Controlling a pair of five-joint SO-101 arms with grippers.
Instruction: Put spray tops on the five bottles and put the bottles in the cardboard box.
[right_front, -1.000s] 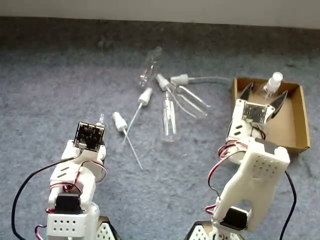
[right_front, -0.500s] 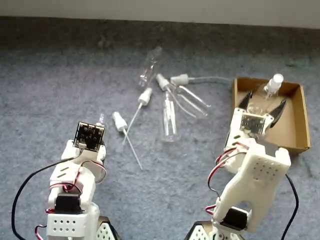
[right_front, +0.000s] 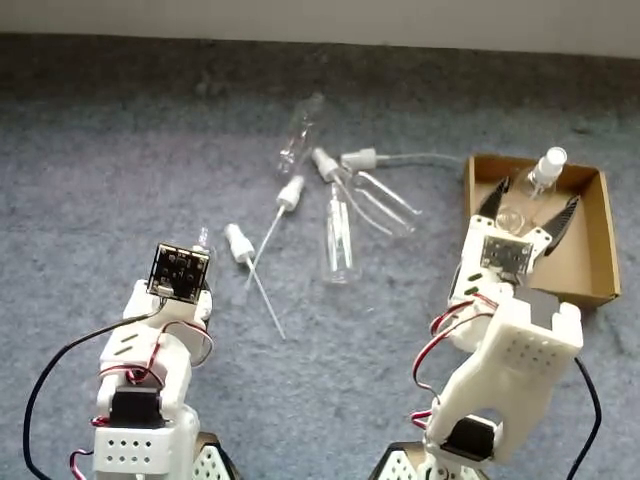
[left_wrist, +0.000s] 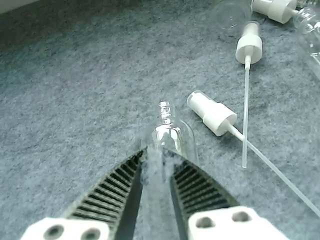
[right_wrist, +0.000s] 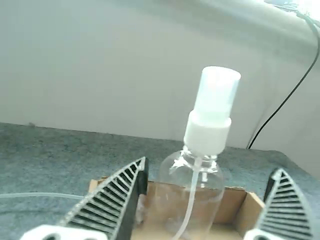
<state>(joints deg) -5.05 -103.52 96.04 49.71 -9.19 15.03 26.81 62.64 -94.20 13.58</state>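
Clear glossy bottles (right_front: 340, 235), matt cardboard box (right_front: 585, 250) — fuzzy carpet (right_front: 120, 160)

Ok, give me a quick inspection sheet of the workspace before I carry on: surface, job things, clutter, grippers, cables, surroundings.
Surface: grey carpet, lying flat.
Job's things: cardboard box beside the right arm, one capped bottle standing in it; three bottles lying mid-carpet among four spray tops.
Clutter: nothing seen.
Grippers: left gripper shut and empty above an uncapped bottle; right gripper open over the box, a finger on either side of the capped bottle.
Cables: black cable by the left arm's base; red and white wires on the arms.
Surroundings: pale wall along the carpet's far edge.
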